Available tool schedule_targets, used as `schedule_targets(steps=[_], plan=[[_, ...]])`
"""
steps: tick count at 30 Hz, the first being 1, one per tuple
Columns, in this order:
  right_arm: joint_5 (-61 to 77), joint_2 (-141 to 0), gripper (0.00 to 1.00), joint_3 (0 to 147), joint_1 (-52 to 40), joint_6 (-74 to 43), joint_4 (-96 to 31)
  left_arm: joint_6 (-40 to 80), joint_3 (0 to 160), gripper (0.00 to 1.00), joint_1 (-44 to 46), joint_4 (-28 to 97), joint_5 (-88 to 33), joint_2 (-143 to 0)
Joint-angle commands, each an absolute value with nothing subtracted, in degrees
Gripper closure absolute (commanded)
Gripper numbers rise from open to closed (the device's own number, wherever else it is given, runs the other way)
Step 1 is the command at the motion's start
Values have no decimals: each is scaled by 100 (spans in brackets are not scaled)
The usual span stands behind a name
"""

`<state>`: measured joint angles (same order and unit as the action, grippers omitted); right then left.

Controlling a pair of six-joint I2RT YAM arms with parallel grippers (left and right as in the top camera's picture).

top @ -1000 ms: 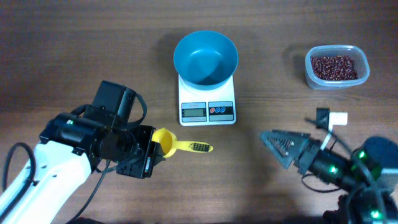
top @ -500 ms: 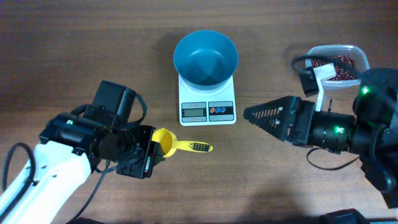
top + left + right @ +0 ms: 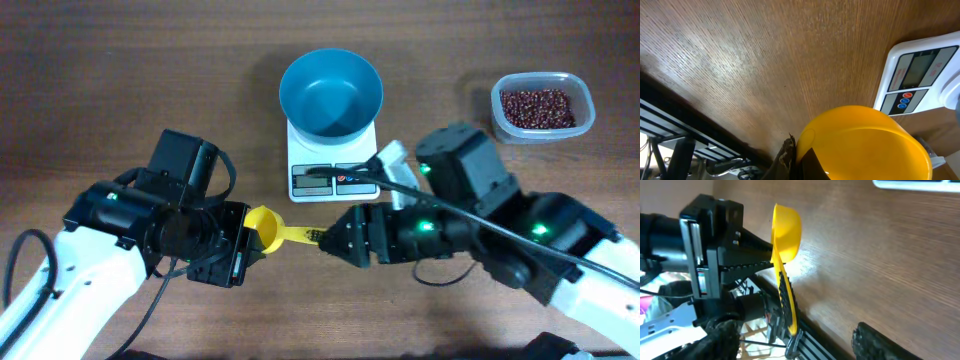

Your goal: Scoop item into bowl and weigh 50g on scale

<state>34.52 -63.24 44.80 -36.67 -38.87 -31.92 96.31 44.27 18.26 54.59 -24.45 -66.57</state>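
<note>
Yellow scoop is being pinched at its cup rim by L hand, fingers pressed together on it. The handle is being pointed right, prob. so it is being offered for a hand-over near ctr of the surface. R hand is being held at the handle end. Its fingers are spread w/ the handle btwn them in the wrist view, and no contact is being made yet. A handle grip is prob. being sought, since the beans are sitting on the right side. They are being kept in the clear tub at far right, well apart from the scoop, w/ none being carried yet. Blue bowl is being carried empty on the scale at far ctr, so wt can be read as beans are being added. Scooping is judged not yet begun.
</note>
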Motion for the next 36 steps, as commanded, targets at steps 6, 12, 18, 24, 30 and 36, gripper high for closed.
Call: schedule_targets(steps=[6,12,18,24,30,36], plan=[[3203,-6707,40,4587,-3986,-4556,-2541,10088,4480,100,1848,5450,-2705,-6687],[3179,-6805,55,4587,-3986,-4563,-2110,10090,4480,100,1848,5448,-3070,-6687],[3094,-6805,64,4587,-3986,-4751,-2025,10549,4480,100,1848,5443,-3225,-6685],[3096,-6805,67,4587,-3986,-4816,-2008,10766,4480,100,1848,4967,-3216,-6687],[3116,-6805,70,4587,-3986,-4875,-2012,10165,4477,100,1850,4984,-3192,-6687],[3238,-6805,73,4587,-3986,-4875,-2010,10033,4477,100,1850,5065,-3173,-6687]])
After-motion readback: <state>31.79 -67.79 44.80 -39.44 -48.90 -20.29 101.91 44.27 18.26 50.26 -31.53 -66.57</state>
